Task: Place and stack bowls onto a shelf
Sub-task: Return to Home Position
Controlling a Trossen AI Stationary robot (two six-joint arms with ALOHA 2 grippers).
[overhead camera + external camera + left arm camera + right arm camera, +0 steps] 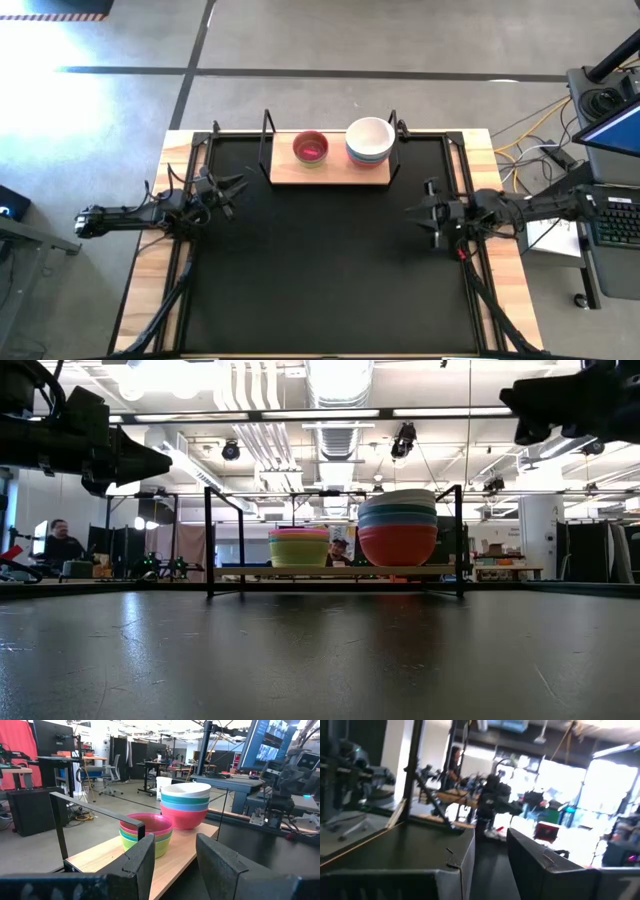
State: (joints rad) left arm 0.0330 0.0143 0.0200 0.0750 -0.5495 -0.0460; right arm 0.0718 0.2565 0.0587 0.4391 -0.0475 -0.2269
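The wooden shelf (330, 174) stands at the mat's far edge, with black uprights at its ends. Two stacks of bowls rest on it. The left stack (310, 148) has a magenta bowl on top, with yellow and green ones below (146, 834). The right stack (370, 141) has a white bowl on top, over teal, blue and red ones (397, 528). My left gripper (240, 186) is open and empty, above the mat left of the shelf, and points toward the shelf (175, 855). My right gripper (412, 212) is open and empty, above the mat's right side (490, 850).
A large black mat (330, 270) covers the table inside a black frame. Light wood edges show on both sides (150, 290). Cables and a computer stand (600, 200) lie beyond the right edge. A person (62, 545) sits far off in the room.
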